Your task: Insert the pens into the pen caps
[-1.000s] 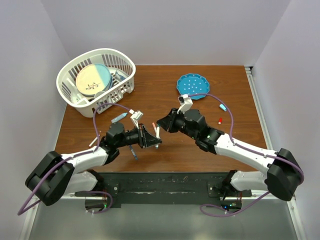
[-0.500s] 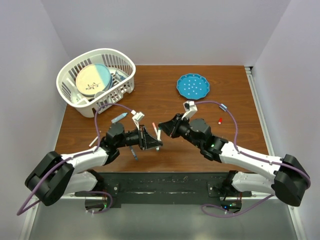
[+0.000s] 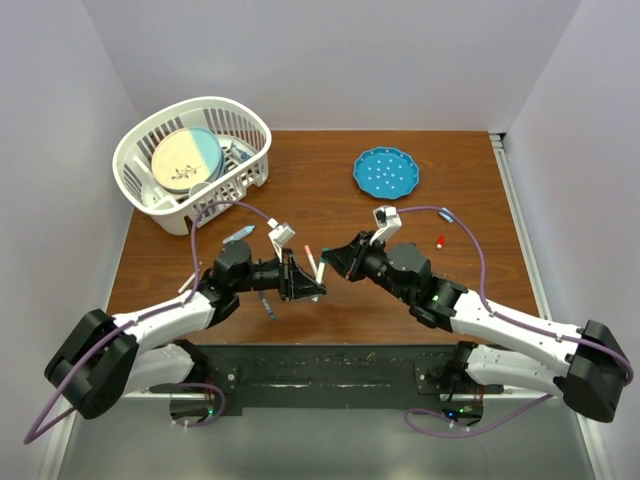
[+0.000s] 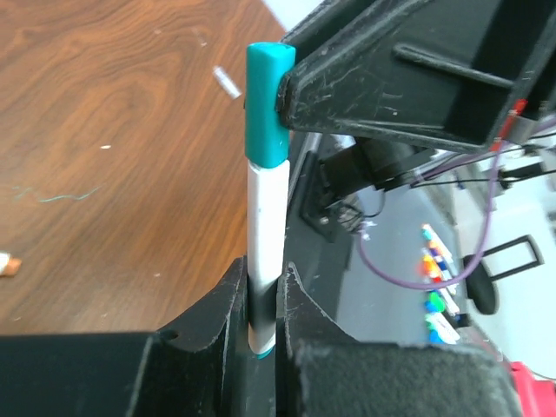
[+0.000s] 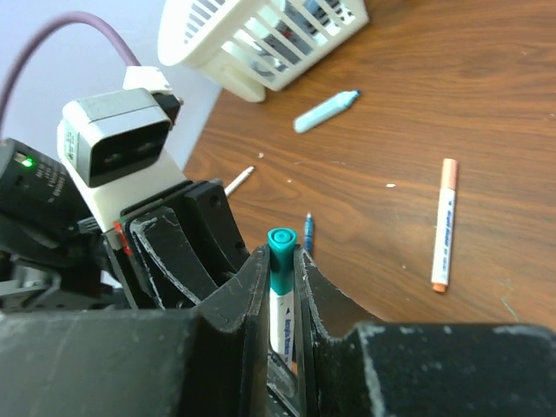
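Above the left gripper (image 4: 263, 291), clamped on a pen (image 4: 266, 217), the right gripper (image 5: 280, 261) has moved in with its pinched cap (image 4: 266, 104), apparently seating it.

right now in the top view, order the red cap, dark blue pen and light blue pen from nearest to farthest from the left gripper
From the left gripper:
1. dark blue pen, just on its near side
2. light blue pen, farther back on the left
3. red cap, far over on the right
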`<action>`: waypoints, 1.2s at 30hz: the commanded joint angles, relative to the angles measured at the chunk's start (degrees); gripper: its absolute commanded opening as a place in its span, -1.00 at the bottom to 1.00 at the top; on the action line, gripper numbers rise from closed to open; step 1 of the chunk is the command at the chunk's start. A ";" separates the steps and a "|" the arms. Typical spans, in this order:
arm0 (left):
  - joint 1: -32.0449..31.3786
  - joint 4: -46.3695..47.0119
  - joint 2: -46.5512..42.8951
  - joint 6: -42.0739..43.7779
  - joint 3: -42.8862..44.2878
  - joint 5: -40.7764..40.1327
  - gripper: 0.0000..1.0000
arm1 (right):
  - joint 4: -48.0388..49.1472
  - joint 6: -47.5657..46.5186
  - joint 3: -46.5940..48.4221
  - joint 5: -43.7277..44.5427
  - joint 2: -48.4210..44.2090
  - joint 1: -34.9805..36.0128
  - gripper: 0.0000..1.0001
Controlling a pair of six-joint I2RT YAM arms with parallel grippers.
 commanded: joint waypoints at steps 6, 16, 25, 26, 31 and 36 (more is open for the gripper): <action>1.80 -3.24 -0.17 7.80 8.83 -14.45 -1.00 | -15.51 -0.72 4.15 -4.72 4.12 6.65 -1.00; 1.80 -6.13 -0.69 10.53 9.27 -14.27 -1.00 | -19.37 -1.41 6.52 0.37 4.04 8.41 -1.00; 1.80 -5.35 -6.14 10.97 5.32 -9.28 -1.00 | -25.00 -10.02 16.78 10.49 -0.28 7.36 0.14; 1.80 -4.82 -7.10 10.80 5.05 -8.57 -1.00 | -25.61 -10.56 18.20 10.66 0.16 6.83 0.29; 1.71 -3.33 -9.39 9.39 3.91 -4.35 -1.00 | -29.30 -12.41 27.59 12.77 4.64 5.07 0.42; 1.71 -2.01 -11.41 8.77 2.85 -2.67 -1.00 | -31.59 -13.55 34.03 12.95 8.60 3.75 0.40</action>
